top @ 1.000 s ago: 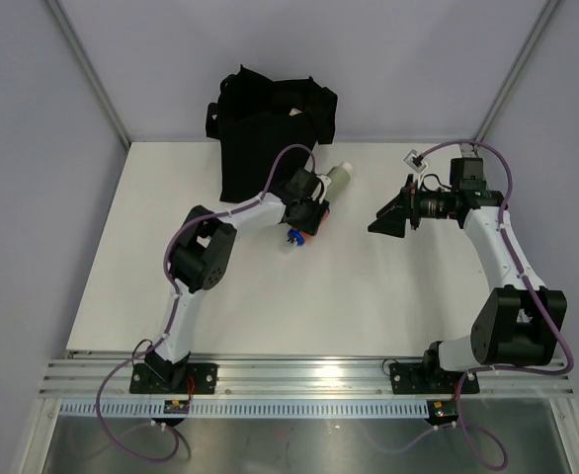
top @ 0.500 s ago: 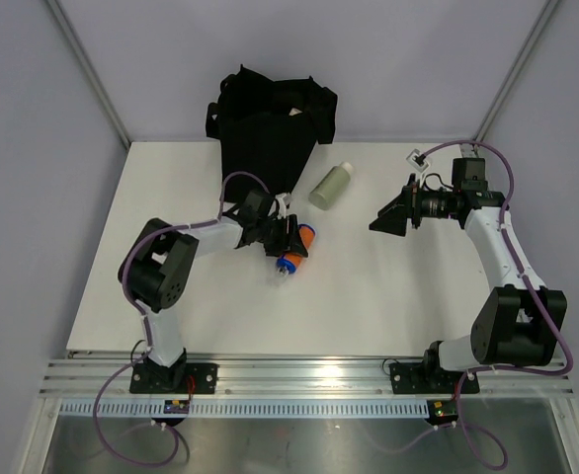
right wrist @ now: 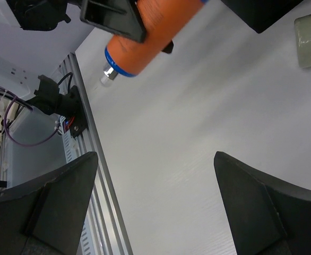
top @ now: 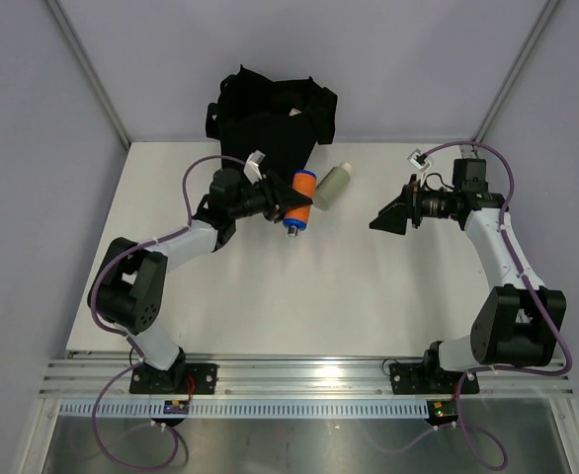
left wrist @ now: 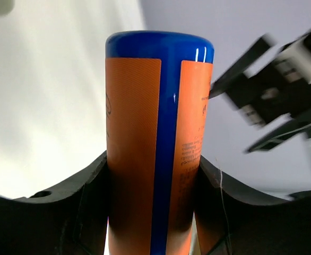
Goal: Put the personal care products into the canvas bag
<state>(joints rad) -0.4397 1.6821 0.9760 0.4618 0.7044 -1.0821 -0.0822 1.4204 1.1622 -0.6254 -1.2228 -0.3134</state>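
While the left gripper clamps the orange bottle, it should lift and carry it toward 12 o'clock, above the canvas bag, before letting go. Counted: one orange bottle, one bag, one sage green bottle lying at its 2 o'clock; the right gripper, at 3 o'clock, gapes empty

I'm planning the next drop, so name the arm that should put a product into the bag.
Left. The left gripper is shut on the orange bottle, holding it right beside the canvas bag. The right gripper is open, empty, and farther from the bag.
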